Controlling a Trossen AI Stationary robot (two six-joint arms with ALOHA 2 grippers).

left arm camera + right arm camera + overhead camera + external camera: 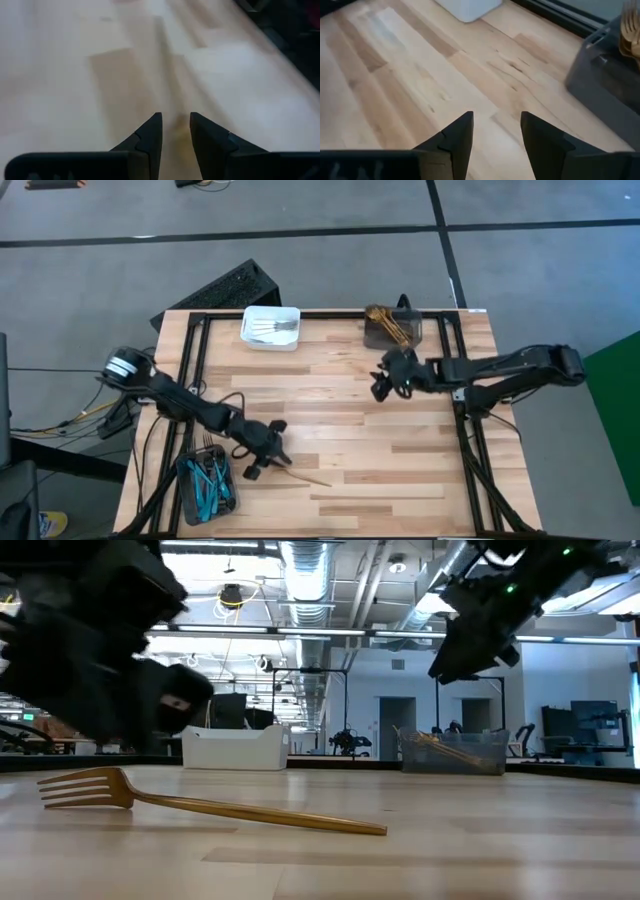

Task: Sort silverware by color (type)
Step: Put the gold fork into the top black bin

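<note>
Now your one loose piece is the gold fork (190,803), lying flat on the bare wood of the table (400,470), so it probably waits to go with the gold pieces (385,320) in the grey bin (412,330), well apart from the fork. The left gripper (262,455) hangs just beside the fork's tines with its fingers (150,137) parted by a narrow gap and nothing between them, likely ready for a pick. The right gripper (388,380) is far from the fork, near the grey bin, partly open and empty. Only the low view shows you the fork's tines and lying pose clearly; only the high view shows the silver pieces in the white bin (271,327) and the bin with blue-handled pieces (207,480), close to the fork.
</note>
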